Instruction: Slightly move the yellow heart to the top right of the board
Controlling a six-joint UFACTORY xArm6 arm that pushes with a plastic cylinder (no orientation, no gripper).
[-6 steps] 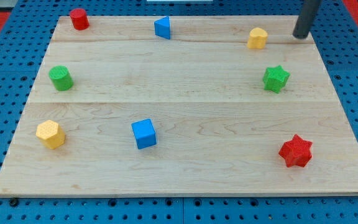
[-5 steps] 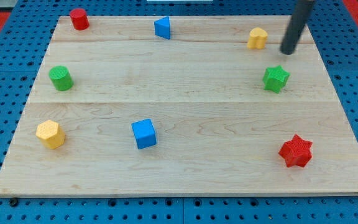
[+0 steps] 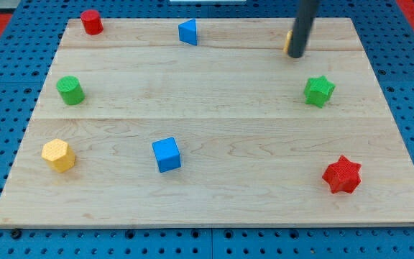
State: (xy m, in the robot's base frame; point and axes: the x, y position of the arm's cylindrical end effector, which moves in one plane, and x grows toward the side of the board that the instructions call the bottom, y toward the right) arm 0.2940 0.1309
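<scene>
The yellow heart sits near the board's top right, almost wholly hidden behind my dark rod; only a thin yellow sliver shows at the rod's left edge. My tip rests on the board right at the heart's lower side, in front of it. Whether the tip touches the heart cannot be told. The green star lies below and to the right of the tip.
The wooden board also holds a red cylinder at top left, a blue triangular block at top middle, a green cylinder at left, a yellow hexagon at bottom left, a blue cube, and a red star at bottom right.
My rod has swept from the board's top right corner leftward and down, and now stands over the yellow heart, covering it. The heart has shifted or turned slightly; the other blocks have not visibly moved.
</scene>
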